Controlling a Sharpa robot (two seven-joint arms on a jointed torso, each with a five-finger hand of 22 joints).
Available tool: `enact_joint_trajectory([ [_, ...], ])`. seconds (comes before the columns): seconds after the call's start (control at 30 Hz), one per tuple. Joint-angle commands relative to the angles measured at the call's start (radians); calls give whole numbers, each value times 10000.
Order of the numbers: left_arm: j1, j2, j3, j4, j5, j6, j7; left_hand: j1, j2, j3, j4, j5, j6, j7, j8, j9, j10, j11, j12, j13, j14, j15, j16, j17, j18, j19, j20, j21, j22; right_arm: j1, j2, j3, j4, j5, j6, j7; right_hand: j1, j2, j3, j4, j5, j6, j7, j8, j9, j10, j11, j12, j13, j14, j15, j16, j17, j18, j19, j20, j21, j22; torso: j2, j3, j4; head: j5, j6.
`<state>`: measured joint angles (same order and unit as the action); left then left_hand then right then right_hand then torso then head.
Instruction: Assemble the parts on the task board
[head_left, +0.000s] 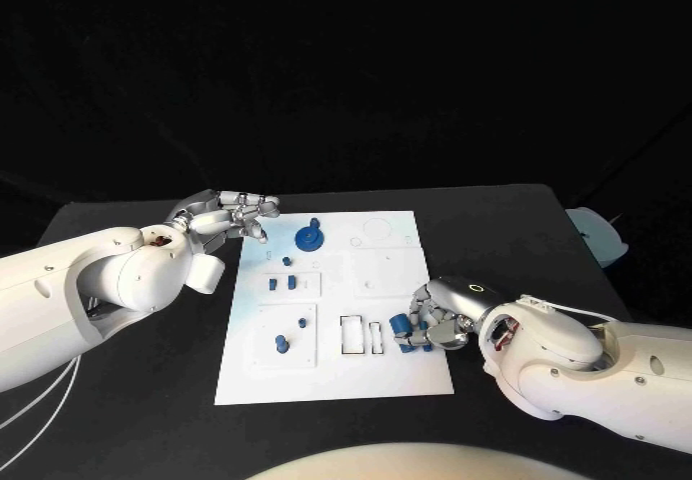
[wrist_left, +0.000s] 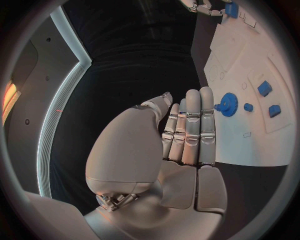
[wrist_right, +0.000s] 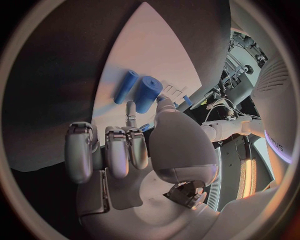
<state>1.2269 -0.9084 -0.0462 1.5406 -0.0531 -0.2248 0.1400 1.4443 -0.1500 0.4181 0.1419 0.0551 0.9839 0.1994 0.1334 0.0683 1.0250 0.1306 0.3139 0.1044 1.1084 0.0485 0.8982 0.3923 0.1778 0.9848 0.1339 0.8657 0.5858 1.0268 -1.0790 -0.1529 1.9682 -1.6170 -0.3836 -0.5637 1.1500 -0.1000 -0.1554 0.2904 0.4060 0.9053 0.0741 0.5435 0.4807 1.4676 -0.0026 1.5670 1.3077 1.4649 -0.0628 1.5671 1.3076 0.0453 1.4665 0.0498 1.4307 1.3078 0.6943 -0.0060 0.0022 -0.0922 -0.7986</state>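
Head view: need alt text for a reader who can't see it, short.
A white task board lies mid-table on a black table, with small blue parts on it, among them a blue gear near its far edge. The right hand sits at the board's right edge over blue cylinders; the left hand hovers by the far-left corner, holding nothing.

The scene is dim, with black surroundings. The white task board (head_left: 332, 300) is the brightest surface, unevenly lit, with a cool bluish tint at its far left. Beyond the left hand's (wrist_left: 181, 135) fingertips (wrist_left: 194, 97) the board's edges bend with fisheye distortion. Warm orange light tints the board near the right hand (wrist_right: 125, 150); blue cylinders (wrist_right: 140, 92) beyond its fingers look soft.
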Motion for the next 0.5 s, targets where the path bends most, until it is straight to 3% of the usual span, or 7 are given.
enact_joint_trajectory([
  [0.03,-1,-7,3,28,-44,179,108,-108,-20,-58,-3,10,-80,7,34,-8,-74,-23,45,8,-35,12,-43,-14,64,35,57,-64,-15,-46,64,-4,-93,-340,267,-151,-78,47,-20,31,-47,91,-10,-60,3,1032,46,38,2631,1059,30,37,2632,-150,502,5,-29,2222,6,-1,0,-7,-5],
  [0.27,-1,-35,2,43,-44,201,82,-120,-18,-70,4,9,-85,9,39,-7,-81,-21,56,9,-33,13,-41,-15,64,39,59,-71,-20,-202,213,-5,-209,-479,327,-177,-53,121,5,15,-62,141,-25,-70,6,1032,33,38,2631,1059,20,37,2632,-148,500,0,-37,2221,11,1,-9,4,-16],
  [0.4,-1,-60,2,60,-44,203,72,-120,-18,-70,4,9,-85,9,39,-7,-81,-21,56,9,-33,13,-41,-15,64,39,59,-71,-20,-241,288,-5,-264,-527,339,-188,282,293,100,-70,-6,211,-49,-131,2,1032,9,38,2631,1059,-4,37,2632,-150,505,-19,-32,2225,24,8,1,37,-14],
  [0.5,0,-80,2,70,-44,199,67,-120,-18,-70,4,9,-85,9,39,-7,-81,-21,56,9,-33,13,-41,-15,64,39,59,-71,-20,-256,324,-5,-267,-542,175,-194,669,590,277,-167,201,320,-85,-158,4,1032,-24,38,2631,1059,-29,37,2632,-154,516,-39,-11,2232,23,8,-3,57,-25],
])
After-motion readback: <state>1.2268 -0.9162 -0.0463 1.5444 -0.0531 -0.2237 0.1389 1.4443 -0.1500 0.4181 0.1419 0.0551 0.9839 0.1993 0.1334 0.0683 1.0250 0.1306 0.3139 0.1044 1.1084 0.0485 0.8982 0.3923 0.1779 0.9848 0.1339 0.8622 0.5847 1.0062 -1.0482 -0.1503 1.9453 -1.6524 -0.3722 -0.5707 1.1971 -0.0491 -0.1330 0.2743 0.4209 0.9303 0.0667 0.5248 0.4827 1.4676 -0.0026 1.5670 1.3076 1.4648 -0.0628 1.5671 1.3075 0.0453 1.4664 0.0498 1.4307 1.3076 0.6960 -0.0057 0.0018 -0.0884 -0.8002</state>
